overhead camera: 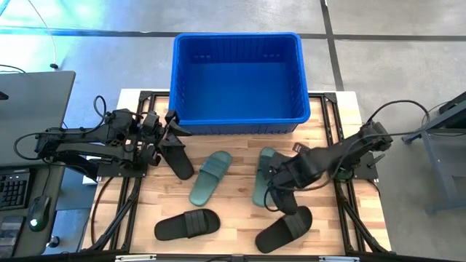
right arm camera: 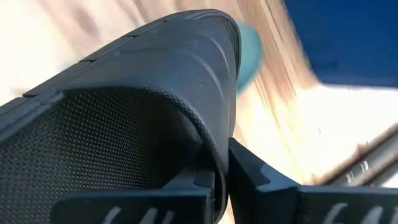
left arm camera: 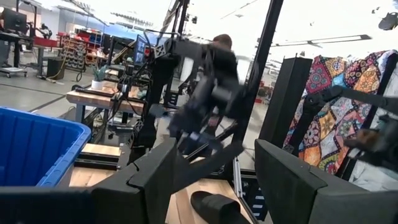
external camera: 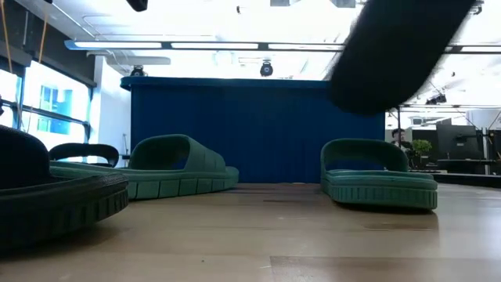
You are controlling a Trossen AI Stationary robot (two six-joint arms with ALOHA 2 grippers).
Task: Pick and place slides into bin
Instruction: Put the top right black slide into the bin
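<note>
The blue bin [overhead camera: 237, 76] stands at the table's far edge. Two green slides [overhead camera: 211, 177] [overhead camera: 262, 175] lie on their soles mid-table. Two black slides [overhead camera: 188, 224] [overhead camera: 285, 228] lie near the front edge, and one more black slide [overhead camera: 179, 157] lies under my left gripper [overhead camera: 173, 131]. That gripper hovers open at the bin's near left corner and touches nothing. My right gripper [overhead camera: 281, 186] is shut on another black slide [right arm camera: 137, 106]. In the low view this slide [external camera: 399, 47] hangs high above the table. My right gripper pinches a thin edge of the black slide's textured strap [right arm camera: 219, 163] between its two fingers. The fingers come from above, pointing steeply down. The slide is lifted clear of the table and hangs tilted below the fingers.
A keyboard and mouse [overhead camera: 22, 196] sit on a desk left of the table. Bare wood [overhead camera: 240, 218] lies between the two front black slides. The bin's inside [overhead camera: 237, 69] holds no slide that I can see.
</note>
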